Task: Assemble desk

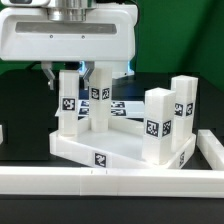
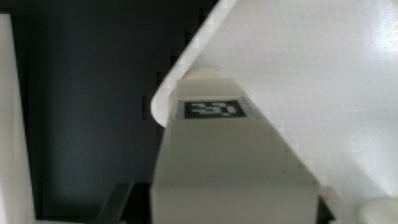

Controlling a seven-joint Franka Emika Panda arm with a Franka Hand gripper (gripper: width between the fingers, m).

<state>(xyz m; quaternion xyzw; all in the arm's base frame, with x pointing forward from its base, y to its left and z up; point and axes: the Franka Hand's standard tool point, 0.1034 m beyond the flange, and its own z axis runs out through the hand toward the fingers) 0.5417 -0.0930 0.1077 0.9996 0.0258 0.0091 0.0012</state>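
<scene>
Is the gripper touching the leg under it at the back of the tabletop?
Cannot tell. In the exterior view the gripper hangs at the top of a leg, but no plain contact or gap shows. The wrist view shows the leg between the fingers but is too close to settle it.
</scene>
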